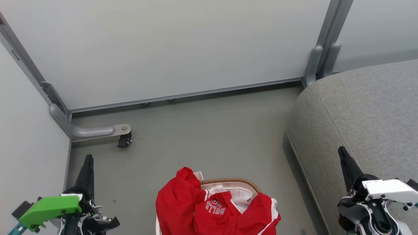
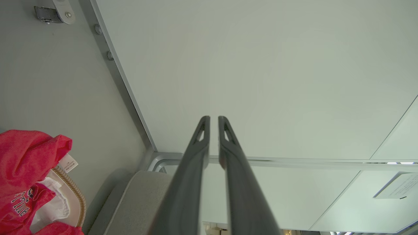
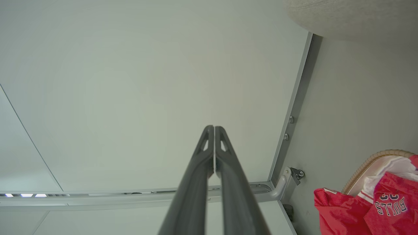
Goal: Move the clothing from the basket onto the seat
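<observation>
Clothing (image 1: 183,209) of bright red soft sports fabric with white trim lies heaped in and over the oval white perforated plastic basket with tan woven rim (image 1: 228,180), which stands on the grey floor (image 1: 212,130) at the bottom edge of the head view. One garment spills over the basket's left rim. Another bears white "BULLS" lettering, and the number beside it is too small to read with confidence. White fabric liner (image 1: 243,197) shows between the folds. The large grey woven-fabric seat (image 1: 359,107) stands to the basket's right, near it, with a strip of floor between.

Left gripper (image 1: 87,163): points forward over the floor's left edge, well left of the clothing and apart from it. In the left wrist view its long dark fingers (image 2: 196,153) stand a narrow slit apart with nothing held. They are aimed at the pale wall panel (image 2: 261,81), and the clothing sits off their line.

Right gripper (image 1: 344,160): shows against the seat's near edge, with the clothing to its left. Its fingers (image 3: 228,169) are pressed together at the tips and grip nothing.
</observation>
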You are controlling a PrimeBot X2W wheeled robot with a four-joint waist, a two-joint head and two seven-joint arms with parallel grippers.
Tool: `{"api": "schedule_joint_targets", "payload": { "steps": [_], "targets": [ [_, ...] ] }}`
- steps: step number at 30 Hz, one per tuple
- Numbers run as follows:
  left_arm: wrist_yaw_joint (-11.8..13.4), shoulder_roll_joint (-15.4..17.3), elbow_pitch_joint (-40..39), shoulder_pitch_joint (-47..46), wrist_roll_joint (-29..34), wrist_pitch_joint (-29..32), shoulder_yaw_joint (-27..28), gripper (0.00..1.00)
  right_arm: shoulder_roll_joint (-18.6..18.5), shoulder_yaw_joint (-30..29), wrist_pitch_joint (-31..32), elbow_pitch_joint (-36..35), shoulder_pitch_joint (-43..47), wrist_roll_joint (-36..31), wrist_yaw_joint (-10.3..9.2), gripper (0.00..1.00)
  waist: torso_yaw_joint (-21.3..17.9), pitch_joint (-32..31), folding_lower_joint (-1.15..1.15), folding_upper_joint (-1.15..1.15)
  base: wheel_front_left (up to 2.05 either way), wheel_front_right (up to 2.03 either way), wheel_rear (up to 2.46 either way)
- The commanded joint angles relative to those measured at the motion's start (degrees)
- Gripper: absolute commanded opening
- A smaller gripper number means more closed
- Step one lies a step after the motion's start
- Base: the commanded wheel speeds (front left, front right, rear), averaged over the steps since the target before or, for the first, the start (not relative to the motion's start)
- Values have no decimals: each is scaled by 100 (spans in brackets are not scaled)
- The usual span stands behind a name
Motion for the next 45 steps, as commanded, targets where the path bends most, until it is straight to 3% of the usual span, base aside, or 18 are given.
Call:
{"api": "schedule_joint_targets", "payload": {
  "steps": [1,12,29,45],
  "targets": [
    [7,-8,47,20,0,0,0,100,13,2,0,41,12,0,-1,100,0,0,0,0,0,0,0],
    [5,38,202,26,398,-266,-95,100,-98,202,-267,91,24,-408,-2,100,-5,22,0,0,0,0,0],
    [-3,165,258,-11,2885,-699,-352,100,-192,419,-703,71,-81,-2582,-1,100,-21,65,0,0,0,0,0],
    [35,239,461,-69,4404,-1035,-575,100,-281,577,-1039,267,-169,-4112,-1,100,-49,98,0,0,0,0,0]
  ]
}}
